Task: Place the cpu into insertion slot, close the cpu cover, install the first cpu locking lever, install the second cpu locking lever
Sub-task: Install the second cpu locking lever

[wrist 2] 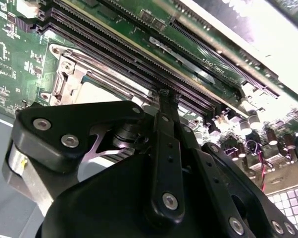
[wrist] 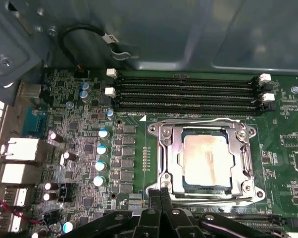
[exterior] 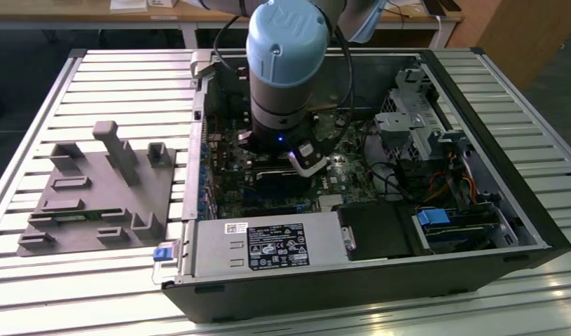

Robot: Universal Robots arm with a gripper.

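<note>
Cpu (wrist: 208,159): seated in slot (wrist: 165,163) on green board, cover (wrist: 169,136) lying flat over it; thin, light, stiff, likely fragile, best taken by its edges; gripper (wrist: 159,194): fingers pressed together, empty, tips at cover's near edge; levers hard to make out; slot's near rim hidden behind fingers.

Exterior view high, looking down into open case (exterior: 509,210); both wrist views close over motherboard (wrist: 89,144).
</note>
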